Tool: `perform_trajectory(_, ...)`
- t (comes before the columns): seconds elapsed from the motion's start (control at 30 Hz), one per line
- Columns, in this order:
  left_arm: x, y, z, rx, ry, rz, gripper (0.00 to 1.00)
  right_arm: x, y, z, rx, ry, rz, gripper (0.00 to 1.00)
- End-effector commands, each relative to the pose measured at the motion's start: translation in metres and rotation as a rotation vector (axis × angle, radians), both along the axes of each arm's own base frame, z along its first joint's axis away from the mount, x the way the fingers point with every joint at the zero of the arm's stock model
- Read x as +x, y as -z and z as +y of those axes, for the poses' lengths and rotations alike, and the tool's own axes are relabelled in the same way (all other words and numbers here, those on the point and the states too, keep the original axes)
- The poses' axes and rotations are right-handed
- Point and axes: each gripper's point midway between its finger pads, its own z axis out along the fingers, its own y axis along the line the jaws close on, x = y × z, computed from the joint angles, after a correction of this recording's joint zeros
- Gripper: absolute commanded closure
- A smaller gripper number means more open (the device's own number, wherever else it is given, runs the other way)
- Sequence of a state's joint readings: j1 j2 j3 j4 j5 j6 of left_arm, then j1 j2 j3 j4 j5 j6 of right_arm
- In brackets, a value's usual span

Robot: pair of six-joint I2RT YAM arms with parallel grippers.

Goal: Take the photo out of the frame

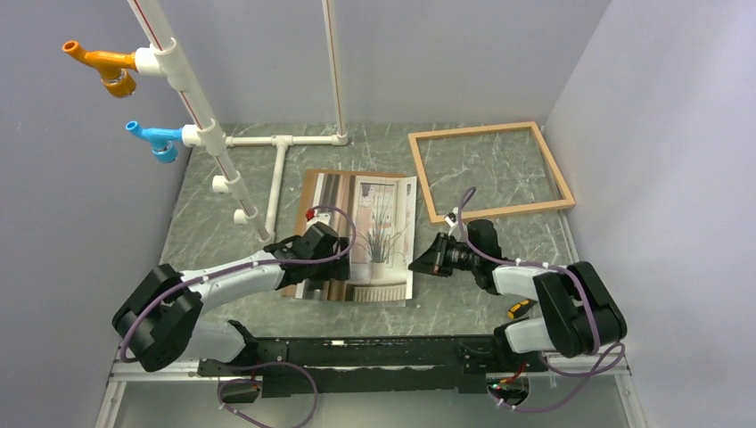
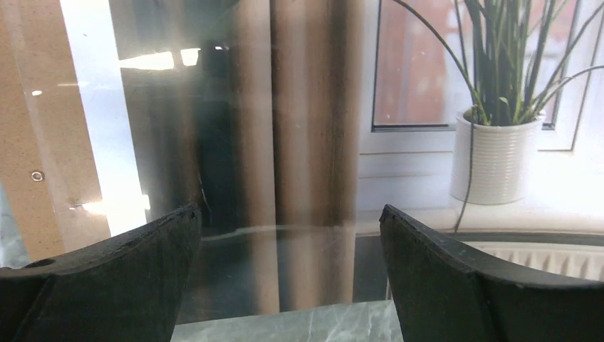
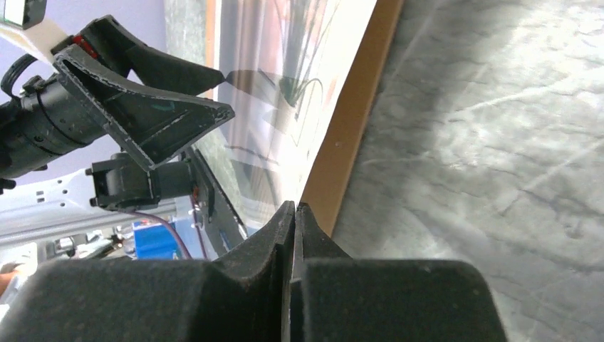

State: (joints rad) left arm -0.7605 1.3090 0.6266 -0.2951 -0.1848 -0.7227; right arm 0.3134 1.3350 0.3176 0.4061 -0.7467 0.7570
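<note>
Pinching the photo point(image 1: 383, 223) by its edge are the right jaws; left jaws gape above.

The large rectangular glossy photo point(image 1: 379, 234) shows green spiky leaves, a ribbed white pot and brown striped curtains; the thin rectangular wooden frame point(image 1: 472, 130) is pale tan; the flat stone-look table point(image 1: 223, 223) is grey-green with whitish veining
</note>
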Motion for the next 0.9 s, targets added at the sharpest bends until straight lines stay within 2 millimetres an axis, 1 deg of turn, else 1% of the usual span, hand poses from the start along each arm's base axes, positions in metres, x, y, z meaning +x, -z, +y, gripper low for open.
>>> perform_trajectory(0.0, -0.003, 0.023, 0.007, 0.032, -0.033, 0.037, 0.01, 0.014, -0.018, 0.006, 0.111, -0.016, -0.124, 0.93)
perform_trajectory(0.07, -0.006, 0.029, 0.010, 0.041, -0.041, 0.052, 0.01, 0.012, -0.015, 0.007, 0.144, -0.015, -0.097, 0.91)
perform_trajectory(0.13, -0.007, 0.031, 0.010, 0.040, -0.045, 0.055, 0.01, 0.012, -0.014, 0.008, 0.171, -0.017, -0.103, 0.83)
perform_trajectory(0.2, -0.007, 0.032, 0.011, 0.037, -0.046, 0.055, 0.01, 0.011, -0.008, 0.008, 0.176, -0.017, -0.094, 0.77)
perform_trajectory(0.27, -0.008, 0.031, 0.011, 0.034, -0.049, 0.052, 0.01, 0.012, -0.001, 0.006, 0.169, -0.002, -0.078, 0.75)
perform_trajectory(0.37, -0.009, 0.031, 0.012, 0.026, -0.050, 0.046, 0.01, 0.015, 0.010, 0.000, 0.155, 0.035, -0.052, 0.75)
perform_trajectory(0.4, -0.009, 0.030, 0.012, 0.025, -0.051, 0.046, 0.01, 0.015, 0.014, -0.002, 0.154, 0.044, -0.039, 0.73)
perform_trajectory(0.43, -0.010, 0.031, 0.013, 0.025, -0.051, 0.046, 0.01, 0.016, 0.017, -0.004, 0.155, 0.055, -0.032, 0.69)
perform_trajectory(0.47, -0.010, 0.031, 0.013, 0.025, -0.050, 0.047, 0.01, 0.017, 0.020, -0.007, 0.153, 0.067, -0.022, 0.68)
perform_trajectory(0.5, -0.011, 0.032, 0.013, 0.024, -0.050, 0.047, 0.01, 0.016, 0.022, -0.008, 0.153, 0.070, -0.016, 0.71)
perform_trajectory(0.53, -0.011, 0.032, 0.013, 0.023, -0.050, 0.047, 0.01, 0.015, 0.023, -0.009, 0.163, 0.069, -0.003, 0.81)
perform_trajectory(0.57, -0.011, 0.032, 0.012, 0.019, -0.048, 0.048, 0.01, 0.014, 0.021, -0.009, 0.181, 0.066, 0.004, 0.85)
perform_trajectory(0.63, -0.012, 0.032, 0.012, 0.016, -0.044, 0.049, 0.01, 0.011, 0.010, -0.009, 0.227, 0.055, -0.033, 0.84)
perform_trajectory(0.67, -0.012, 0.032, 0.012, 0.016, -0.045, 0.048, 0.01, 0.011, 0.008, -0.008, 0.238, 0.048, -0.036, 0.84)
perform_trajectory(0.77, -0.010, 0.031, 0.010, 0.010, -0.044, 0.044, 0.01, 0.010, 0.004, -0.006, 0.265, 0.029, -0.040, 0.92)
perform_trajectory(0.87, -0.009, 0.027, 0.009, 0.005, -0.039, 0.037, 0.01, 0.010, -0.005, -0.004, 0.306, 0.015, -0.052, 0.95)
